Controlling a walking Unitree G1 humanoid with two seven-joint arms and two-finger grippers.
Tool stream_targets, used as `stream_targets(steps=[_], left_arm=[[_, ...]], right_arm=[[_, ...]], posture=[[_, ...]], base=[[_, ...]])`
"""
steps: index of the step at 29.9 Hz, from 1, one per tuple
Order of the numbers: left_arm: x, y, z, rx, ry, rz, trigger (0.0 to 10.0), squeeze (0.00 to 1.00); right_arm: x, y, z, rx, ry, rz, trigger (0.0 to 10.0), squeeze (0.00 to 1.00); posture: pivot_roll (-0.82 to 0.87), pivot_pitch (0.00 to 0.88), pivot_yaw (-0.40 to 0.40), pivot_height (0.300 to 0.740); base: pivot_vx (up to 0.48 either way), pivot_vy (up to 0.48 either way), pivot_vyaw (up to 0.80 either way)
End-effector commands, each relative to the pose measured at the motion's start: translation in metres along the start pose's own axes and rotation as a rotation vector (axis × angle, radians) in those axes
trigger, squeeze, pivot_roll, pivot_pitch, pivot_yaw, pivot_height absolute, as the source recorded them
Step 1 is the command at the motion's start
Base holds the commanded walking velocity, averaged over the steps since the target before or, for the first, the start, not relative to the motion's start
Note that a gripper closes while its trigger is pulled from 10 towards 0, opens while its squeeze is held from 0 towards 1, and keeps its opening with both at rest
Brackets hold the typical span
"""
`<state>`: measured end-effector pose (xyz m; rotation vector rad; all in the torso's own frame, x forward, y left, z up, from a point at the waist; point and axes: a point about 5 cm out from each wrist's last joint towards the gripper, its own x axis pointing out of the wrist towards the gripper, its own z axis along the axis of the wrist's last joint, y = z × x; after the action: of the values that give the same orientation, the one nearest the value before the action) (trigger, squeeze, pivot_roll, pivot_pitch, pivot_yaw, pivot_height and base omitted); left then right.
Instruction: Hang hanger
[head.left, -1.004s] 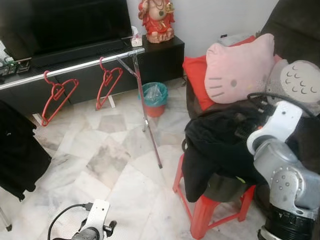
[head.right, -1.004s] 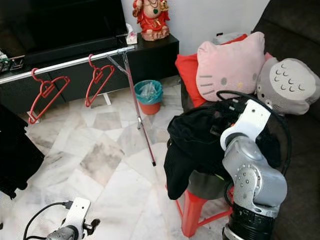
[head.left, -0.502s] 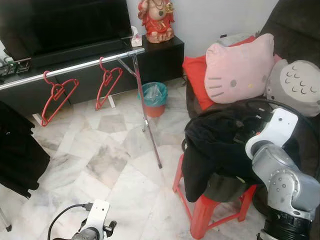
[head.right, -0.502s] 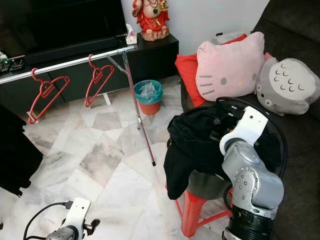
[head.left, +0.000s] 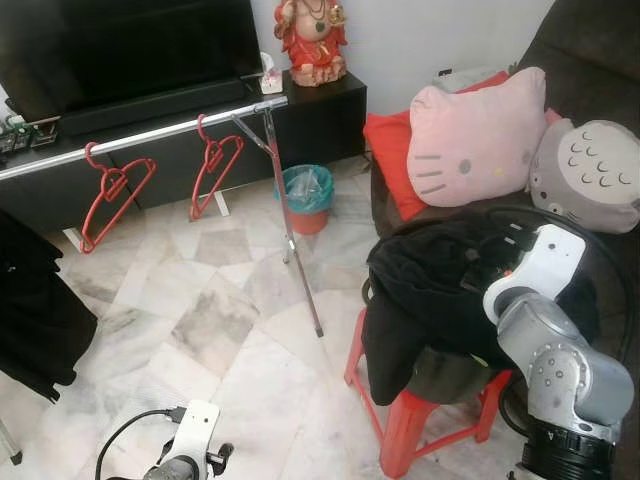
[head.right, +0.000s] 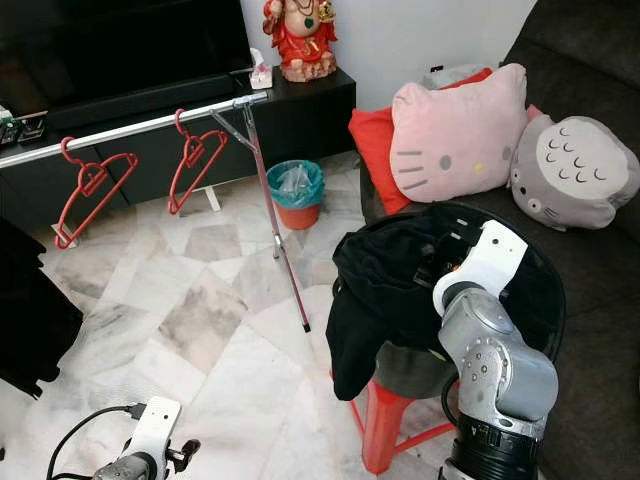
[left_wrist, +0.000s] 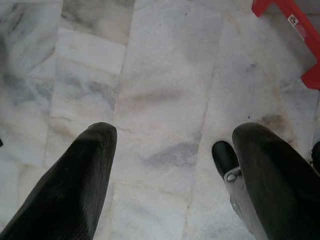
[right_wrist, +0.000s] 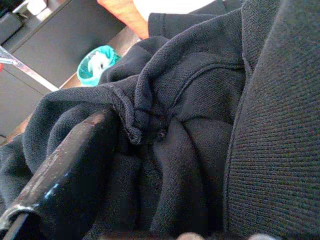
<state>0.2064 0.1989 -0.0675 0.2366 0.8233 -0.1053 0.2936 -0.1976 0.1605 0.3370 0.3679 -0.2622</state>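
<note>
On red stool (head.left: 410, 430), black garment (head.left: 440, 290) heaped, draping over near edge. Right gripper (right_wrist: 165, 150) buried in folds, jaws spread around bunched fabric. Left gripper (left_wrist: 172, 165) idle above marble floor (head.left: 220, 320), jaws spread. Soft, limp, likely light; grip at collar.

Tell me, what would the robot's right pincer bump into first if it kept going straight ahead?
Most likely the crumpled black knit garment piled on the red plastic stool. The right pincer points straight into its folds, one open finger already right beside a bunched seam. How deep the pile goes cannot be judged.
</note>
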Motion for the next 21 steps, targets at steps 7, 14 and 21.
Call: stream_targets(steps=[7,14,21], left_arm=[[-0.0006,0.0024,-0.0027,0.013,0.015,-0.004,10.0,0.0],[-0.0007,0.0028,-0.0029,0.013,0.017,-0.002,10.0,0.0],[-0.0008,0.0038,-0.0027,0.011,0.015,-0.002,10.0,0.0]], right_arm=[[0.0015,0.005,-0.007,0.013,0.028,0.036,0.0,0.0],[0.0016,0.0061,-0.0061,0.0,0.021,0.037,0.0,0.0],[0.0017,0.0071,-0.0061,0.002,0.02,0.039,0.0,0.0]], posture=[[-0.11,0.0,0.098,0.74],[-0.1,0.0,0.099,0.74],[-0.1,0.0,0.1,0.74]], base=[[0.0,0.0,0.0],[0.0,0.0,0.0],[0.0,0.0,0.0]])
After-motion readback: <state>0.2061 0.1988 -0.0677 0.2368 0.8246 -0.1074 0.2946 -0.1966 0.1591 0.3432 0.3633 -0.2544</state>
